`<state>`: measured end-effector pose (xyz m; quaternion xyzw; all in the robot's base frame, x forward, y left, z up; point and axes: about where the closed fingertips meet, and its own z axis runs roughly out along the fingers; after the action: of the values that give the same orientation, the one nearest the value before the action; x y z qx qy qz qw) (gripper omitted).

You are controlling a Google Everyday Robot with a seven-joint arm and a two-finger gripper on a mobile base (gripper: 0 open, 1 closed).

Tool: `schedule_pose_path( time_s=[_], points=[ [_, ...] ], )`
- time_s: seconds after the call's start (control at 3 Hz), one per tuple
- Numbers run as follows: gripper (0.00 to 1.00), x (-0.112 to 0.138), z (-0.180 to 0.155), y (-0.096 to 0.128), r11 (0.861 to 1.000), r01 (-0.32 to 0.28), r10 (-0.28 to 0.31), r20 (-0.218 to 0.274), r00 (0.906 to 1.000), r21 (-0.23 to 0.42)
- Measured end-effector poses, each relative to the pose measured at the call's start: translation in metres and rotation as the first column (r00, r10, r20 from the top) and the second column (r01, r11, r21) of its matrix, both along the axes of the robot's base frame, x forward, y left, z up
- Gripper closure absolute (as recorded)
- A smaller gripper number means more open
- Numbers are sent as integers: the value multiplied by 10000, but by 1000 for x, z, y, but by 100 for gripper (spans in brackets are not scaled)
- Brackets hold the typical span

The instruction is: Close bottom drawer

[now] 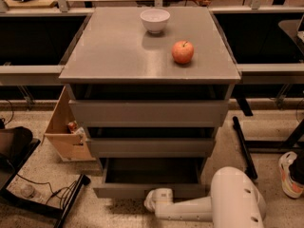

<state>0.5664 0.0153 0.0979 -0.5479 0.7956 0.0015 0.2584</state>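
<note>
Round white bowl [155, 20] and red-orange apple [183, 52] on a flat grey table [109, 51]
Bowl near the back edge, apple apart to its front right; open brown cardboard box [64, 133] on the speckled floor [40, 167], left.

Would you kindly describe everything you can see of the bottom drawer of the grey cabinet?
The bottom drawer is the lowest of three in the grey cabinet. It is a shallow grey tray, perhaps painted metal or laminate, with a flat, handleless front. It stands pulled out and level, and nothing shows in its dark interior. The white gripper sits low against the front panel, near its middle; whether it actually touches cannot be told.
</note>
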Motion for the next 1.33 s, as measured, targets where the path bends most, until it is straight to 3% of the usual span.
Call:
schedule_pose_path(
  time_s=[0.33,1.33],
  points=[
    [100,-2,0,0,10000,-1,1,0,10000,0],
    [100,54,17,-11,9994,233,-198,1243,9921,-274]
  ],
)
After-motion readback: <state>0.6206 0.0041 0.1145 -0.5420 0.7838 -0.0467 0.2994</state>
